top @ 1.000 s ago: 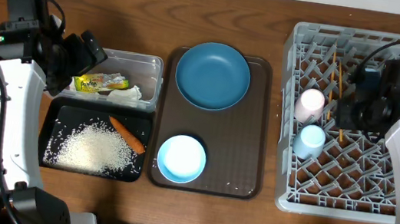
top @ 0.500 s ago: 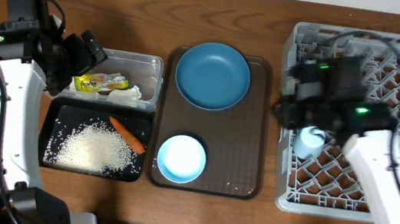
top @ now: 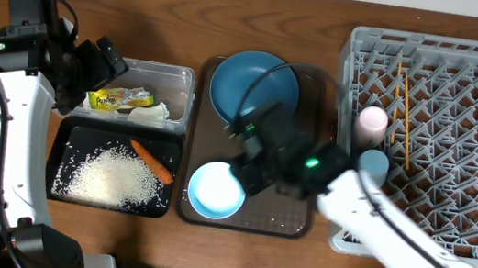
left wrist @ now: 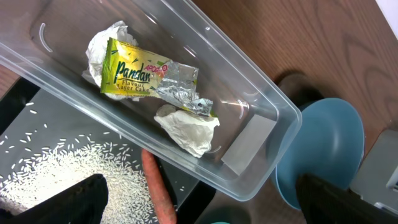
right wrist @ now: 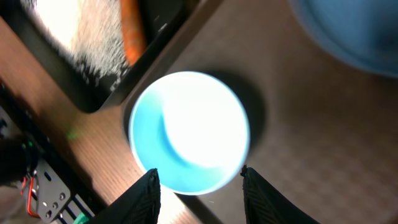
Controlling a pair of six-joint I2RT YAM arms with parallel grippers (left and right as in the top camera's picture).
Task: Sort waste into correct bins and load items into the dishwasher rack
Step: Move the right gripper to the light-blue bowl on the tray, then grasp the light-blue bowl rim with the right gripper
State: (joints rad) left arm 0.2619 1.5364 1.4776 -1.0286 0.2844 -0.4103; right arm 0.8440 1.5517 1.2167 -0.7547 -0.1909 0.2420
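Nearest, the right gripper (right wrist: 198, 173) hangs over the pale-blue bowl (top: 216, 189) on the brown serving tray (top: 290, 205), fingers apart and holding nothing. Beside it, the black tray (top: 62, 143) carries the rice (top: 113, 178) and the carrot (top: 152, 161). Beyond, the left gripper (left wrist: 202, 186) hovers spread wide and empty above the clear box (top: 186, 81), which holds the wrapper (top: 119, 98) and the tissue (top: 151, 111), next to the dark-blue plate (top: 245, 84). The pink cup (top: 371, 124), the light-blue cup (top: 372, 161) and the chopsticks (top: 400, 104) sit in the rack (top: 455, 181).

A brown serving tray (top: 210, 144) lies on the wooden table (top: 273, 18).
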